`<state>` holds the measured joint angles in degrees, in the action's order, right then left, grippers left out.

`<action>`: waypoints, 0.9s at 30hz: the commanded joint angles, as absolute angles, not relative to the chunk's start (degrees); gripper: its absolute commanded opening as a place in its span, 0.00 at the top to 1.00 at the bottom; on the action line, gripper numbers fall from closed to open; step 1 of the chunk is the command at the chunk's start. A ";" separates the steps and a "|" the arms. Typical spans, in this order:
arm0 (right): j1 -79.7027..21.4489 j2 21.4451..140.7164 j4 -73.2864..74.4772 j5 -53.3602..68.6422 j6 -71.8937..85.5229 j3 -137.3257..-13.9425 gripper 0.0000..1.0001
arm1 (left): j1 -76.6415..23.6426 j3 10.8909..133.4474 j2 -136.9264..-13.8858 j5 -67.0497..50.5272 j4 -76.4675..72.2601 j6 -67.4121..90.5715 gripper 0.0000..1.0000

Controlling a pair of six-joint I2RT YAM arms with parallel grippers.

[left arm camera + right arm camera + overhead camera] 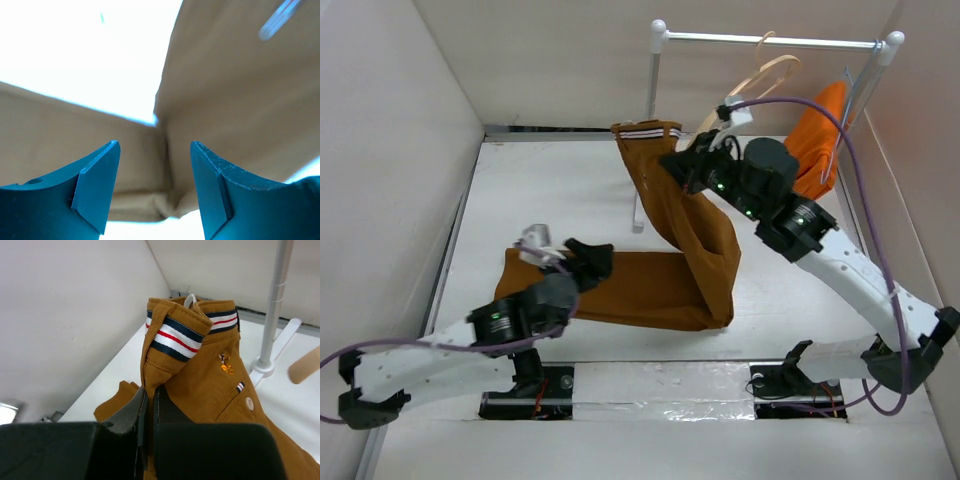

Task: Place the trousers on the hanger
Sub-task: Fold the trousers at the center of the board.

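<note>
The rust-brown trousers (pixel 692 245) are lifted at the striped waistband (pixel 646 131), and their legs fold down onto the table toward the left. My right gripper (pixel 676 166) is shut on the cloth just under the waistband; its wrist view shows the jaws (pixel 151 396) pinching a fold of the trousers (pixel 210 385). At the leg end, my left gripper (pixel 586 262) is open, its blue fingers (pixel 97 185) spread above the trousers (pixel 230 100) with nothing between them. The beige wooden hanger (pixel 766 76) hangs on the rail behind the right arm.
A white clothes rack (pixel 770 40) stands at the back, with its pole (pixel 275 305) and foot close behind the trousers. A bright orange garment (pixel 818 135) hangs at the rack's right end. White walls enclose the table on the left, back and right.
</note>
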<state>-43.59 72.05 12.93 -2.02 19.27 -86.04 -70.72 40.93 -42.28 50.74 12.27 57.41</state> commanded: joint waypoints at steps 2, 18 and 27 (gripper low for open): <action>-50.00 77.07 0.63 -6.93 17.84 -89.74 1.00 | -69.44 48.50 -29.03 59.41 26.88 52.92 0.45; -72.86 127.81 -1.65 -13.89 19.95 -115.90 0.15 | -69.43 65.84 -17.68 68.02 37.43 47.61 0.45; -68.74 92.49 -13.27 -16.96 17.84 -71.67 0.76 | -69.96 51.78 -20.71 65.40 35.78 55.98 0.43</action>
<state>-70.96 104.57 -2.98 -13.54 18.15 -78.06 -69.69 54.89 -15.38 65.19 34.76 49.25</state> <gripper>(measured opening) 0.410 0.564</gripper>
